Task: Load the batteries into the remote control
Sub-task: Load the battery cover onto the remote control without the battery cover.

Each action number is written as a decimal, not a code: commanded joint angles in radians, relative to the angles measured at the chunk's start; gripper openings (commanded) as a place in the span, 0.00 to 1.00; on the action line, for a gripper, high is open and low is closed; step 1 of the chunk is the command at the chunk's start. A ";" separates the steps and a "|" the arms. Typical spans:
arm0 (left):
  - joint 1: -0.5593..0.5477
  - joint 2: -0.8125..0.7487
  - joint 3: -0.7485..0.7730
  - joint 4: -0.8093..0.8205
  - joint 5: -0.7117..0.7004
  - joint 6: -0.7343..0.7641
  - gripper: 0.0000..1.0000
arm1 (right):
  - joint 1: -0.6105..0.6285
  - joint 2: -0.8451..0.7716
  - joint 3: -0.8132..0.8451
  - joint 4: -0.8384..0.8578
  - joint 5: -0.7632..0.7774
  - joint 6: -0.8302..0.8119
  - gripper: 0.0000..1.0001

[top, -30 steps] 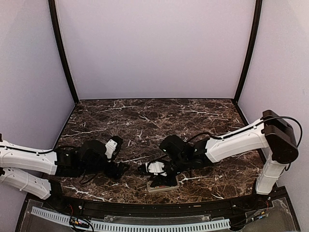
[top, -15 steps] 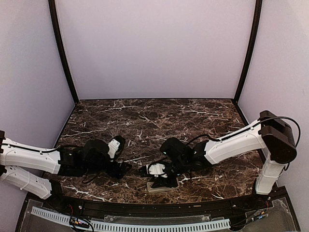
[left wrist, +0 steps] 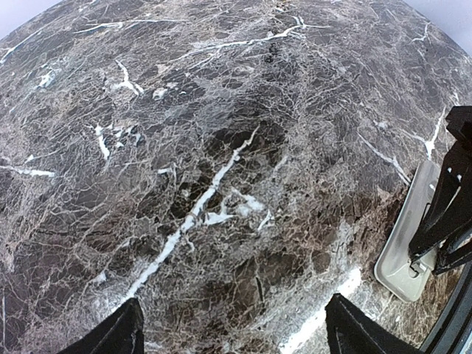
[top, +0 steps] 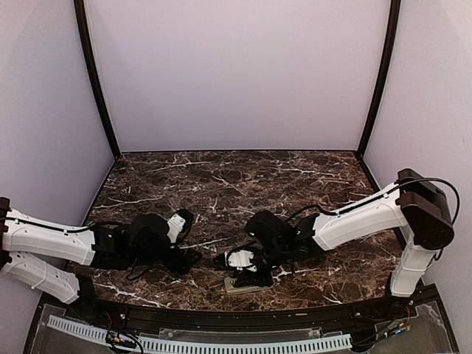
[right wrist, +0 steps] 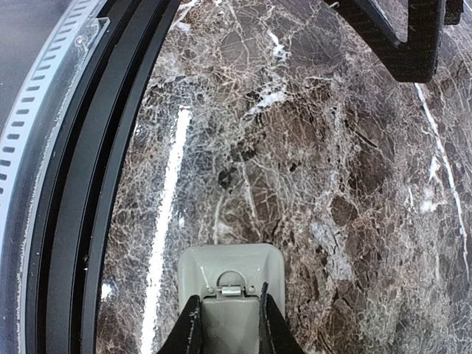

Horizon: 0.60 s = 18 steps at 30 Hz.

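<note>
The remote control lies back-up near the table's front edge, greyish-beige, its latched battery cover facing up. My right gripper comes down on it with its jaws narrow, one fingertip pressed against each side of the cover. From above, the same gripper covers most of the remote control. My left gripper hangs open over bare marble, just left of the remote control; in the top view this gripper has nothing between its fingers. No batteries are in view.
A black rail and a slotted white strip run along the table's front edge, close beside the remote. Dark marble stretches behind both arms to the lilac walls. The left gripper's finger shows at the top of the right wrist view.
The left arm has crept a little to the right, toward the remote. The right gripper has stayed on the remote with the same narrow opening.
</note>
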 commanded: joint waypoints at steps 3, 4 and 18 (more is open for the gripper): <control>0.003 0.002 0.033 -0.002 0.008 0.022 0.84 | 0.007 -0.029 -0.019 -0.022 0.020 0.013 0.06; 0.003 0.003 0.036 -0.003 0.008 0.024 0.84 | 0.007 -0.027 -0.020 -0.013 0.018 0.014 0.06; 0.003 0.004 0.041 -0.015 0.008 0.033 0.84 | 0.004 0.015 -0.015 0.010 0.049 -0.006 0.10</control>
